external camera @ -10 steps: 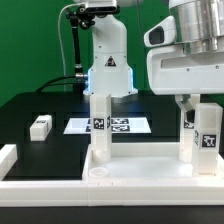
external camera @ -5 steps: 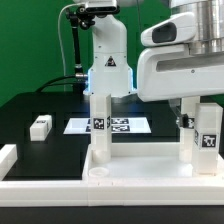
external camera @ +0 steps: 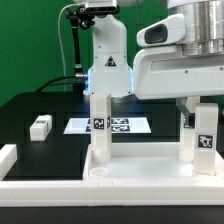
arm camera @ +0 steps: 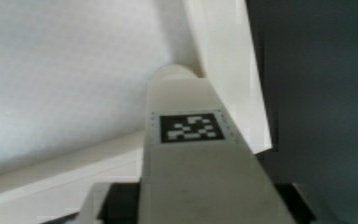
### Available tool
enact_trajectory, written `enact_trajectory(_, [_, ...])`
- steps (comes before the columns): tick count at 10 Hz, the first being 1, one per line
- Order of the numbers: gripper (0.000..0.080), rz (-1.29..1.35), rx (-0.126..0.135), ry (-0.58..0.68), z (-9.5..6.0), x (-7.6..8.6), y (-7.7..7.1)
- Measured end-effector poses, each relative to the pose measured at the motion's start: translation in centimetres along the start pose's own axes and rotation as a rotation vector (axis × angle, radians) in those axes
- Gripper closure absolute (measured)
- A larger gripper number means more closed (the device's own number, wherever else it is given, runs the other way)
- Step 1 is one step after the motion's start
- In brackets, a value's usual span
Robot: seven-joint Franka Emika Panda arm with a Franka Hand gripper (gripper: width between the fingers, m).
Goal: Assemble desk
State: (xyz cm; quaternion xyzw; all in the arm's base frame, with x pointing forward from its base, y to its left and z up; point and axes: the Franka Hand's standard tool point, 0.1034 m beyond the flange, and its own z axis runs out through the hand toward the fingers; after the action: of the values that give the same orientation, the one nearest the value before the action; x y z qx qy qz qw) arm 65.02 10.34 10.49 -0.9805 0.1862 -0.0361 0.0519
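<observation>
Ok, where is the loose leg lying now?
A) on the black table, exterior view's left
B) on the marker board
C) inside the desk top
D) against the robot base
A: the loose leg lies on the black table, apart from the desk top and the marker board.

No legible text, square tag (arm camera: 194, 127) on leg (arm camera: 202, 180)

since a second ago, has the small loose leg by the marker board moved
No, the loose leg sits in the same spot, to the exterior view's left of the marker board.
</observation>
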Motion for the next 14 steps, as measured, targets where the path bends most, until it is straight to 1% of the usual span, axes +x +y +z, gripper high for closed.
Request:
enact_trajectory(1, [0.0501,0.236,-0.013,-0.017,0.0,-0.4,0.1])
enact_trajectory(2, [0.0504,0.471,-0.021,-0.056,0.0,-0.8,-0.1])
enact_trajectory(3, [0.0504,0.738,0.011,-0.1,-0.3,-0.4,0.0])
enact_trajectory(4, [0.0506,0.855,0.041,-0.124,-0.2,-0.1,0.6])
enact_trajectory(6, [0.0506,0.958,0.033,-0.128,-0.1,-0.2,0.5])
enact_trajectory(7, [0.0483,0.956,0.033,-0.127,-0.1,-0.2,0.5])
enact_trajectory(8, [0.0483,0.892,0.035,-0.123,-0.1,-0.1,0.5])
enact_trajectory(9, [0.0307,0.7,0.046,-0.102,-0.2,-0.1,0.2])
enact_trajectory(10, [0.0184,0.508,0.06,-0.097,-0.3,0.0,0.2])
enact_trajectory(11, [0.0184,0.376,0.066,-0.092,-0.3,0.2,0.5])
enact_trajectory(12, [0.0156,0.342,0.064,-0.09,-0.3,0.2,0.6])
enact_trajectory(13, [0.0156,0.259,0.058,-0.085,-0.3,0.2,0.7])
enact_trajectory(14, [0.0151,0.098,0.05,-0.066,-0.2,0.4,1.0])
